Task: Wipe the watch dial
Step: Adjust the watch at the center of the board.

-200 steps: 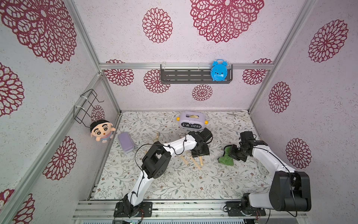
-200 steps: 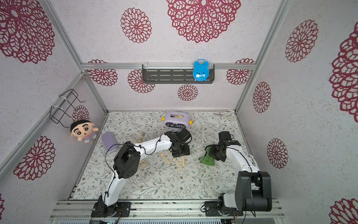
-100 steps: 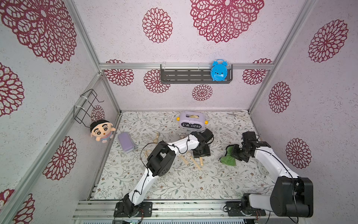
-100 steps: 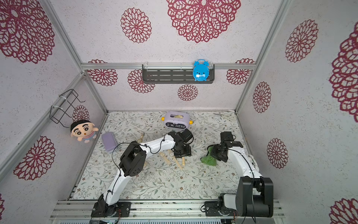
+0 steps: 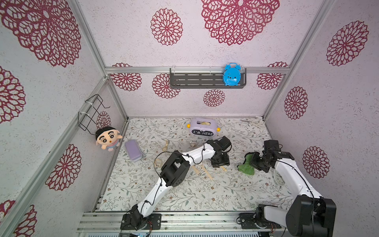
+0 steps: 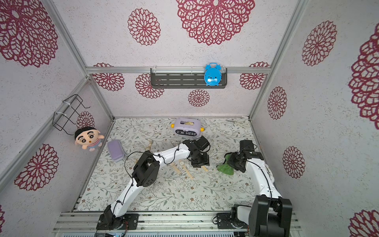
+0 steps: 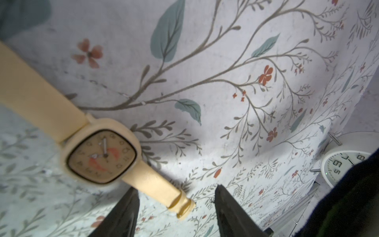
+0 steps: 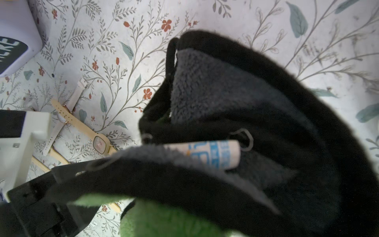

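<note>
— Left gripper (image 7: 176, 189) hangs low over the mat (image 7: 225, 51), jaws apart and empty. The loose end of a cream strap (image 7: 160, 187) lies between them.
— And the watch (image 8: 100, 143) itself?
— I see it flat on the floral mat near the middle of the floor, dial (image 7: 101, 156) facing up.
— How will it handle?
— Light, I'd judge, with a soft strap and a small smooth face. It will likely skate under a wipe, so I'd pinch the strap close to the case and stay off the glass.
— The wiper?
— Right gripper (image 5: 251, 163) is clenched on the green cloth (image 5: 246, 169), just right of the watch and apart from it. Farther out, a second watch (image 8: 51, 139) crosses the strap's other end. A white clock (image 7: 346, 164) sits to the right, nearer the arm bases.
</note>
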Available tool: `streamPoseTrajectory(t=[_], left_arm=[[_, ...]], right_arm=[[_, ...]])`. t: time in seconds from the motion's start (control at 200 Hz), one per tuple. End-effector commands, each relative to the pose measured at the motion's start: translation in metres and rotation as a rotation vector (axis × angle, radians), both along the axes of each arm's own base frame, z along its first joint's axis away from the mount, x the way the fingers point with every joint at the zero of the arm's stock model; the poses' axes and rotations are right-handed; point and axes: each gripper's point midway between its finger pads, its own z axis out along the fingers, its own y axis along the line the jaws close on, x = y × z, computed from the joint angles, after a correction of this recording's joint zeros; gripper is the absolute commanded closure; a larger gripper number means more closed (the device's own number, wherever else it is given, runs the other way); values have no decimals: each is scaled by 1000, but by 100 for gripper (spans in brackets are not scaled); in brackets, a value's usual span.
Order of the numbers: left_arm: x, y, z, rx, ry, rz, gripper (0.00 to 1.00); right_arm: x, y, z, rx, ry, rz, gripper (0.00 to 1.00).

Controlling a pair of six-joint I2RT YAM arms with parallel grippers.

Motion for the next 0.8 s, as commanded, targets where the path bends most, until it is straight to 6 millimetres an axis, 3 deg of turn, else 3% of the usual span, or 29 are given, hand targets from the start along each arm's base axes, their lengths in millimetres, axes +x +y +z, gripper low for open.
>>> streamPoseTrajectory(t=[0.0, 0.17, 0.26, 0.44, 0.65, 0.796], left_arm=[[-6, -7, 7, -32, 3, -39, 38], [-18, 11, 43, -28, -14, -94, 42], [-18, 31, 52, 10, -13, -94, 53], [10, 60, 53, 6, -31, -14, 100], [54, 64, 48, -14, -57, 30, 100], [73, 63, 35, -8, -41, 34, 100]], right_arm=[[-6, -1, -1, -4, -4, -3, 100], [-5, 1, -7, 20, -7, -17, 100], [-3, 3, -8, 35, -12, -23, 100], [-1, 6, -11, 51, -9, -24, 100], [1, 9, -11, 58, -8, -14, 100], [4, 9, -13, 56, 0, -9, 100]])
